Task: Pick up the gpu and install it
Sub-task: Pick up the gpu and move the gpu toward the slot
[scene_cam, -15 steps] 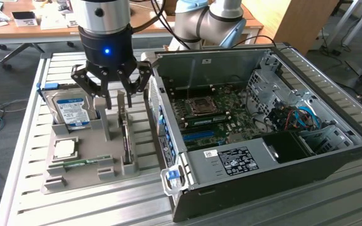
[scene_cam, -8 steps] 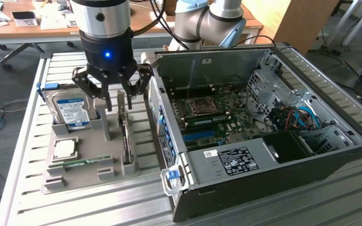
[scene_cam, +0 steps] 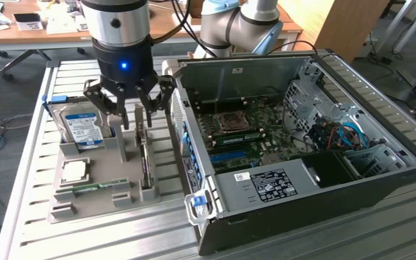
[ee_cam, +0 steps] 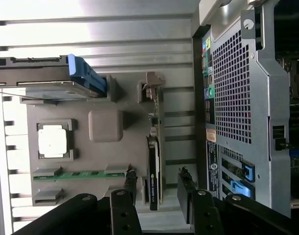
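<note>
Soft daylight overall: bright on the metal, dark inside the case.

On my screen the exterior view is evenly lit, with pale glare running along the slatted table and no hard shadows on it. The open computer case keeps its deep corner beside the power supply in shadow. A small blue light glows on the black body above the gripper. In the wrist view the bare table slats burn out to near white, the processor lid glares, and the gripper close to the lens reads as black shapes with little detail.
</note>
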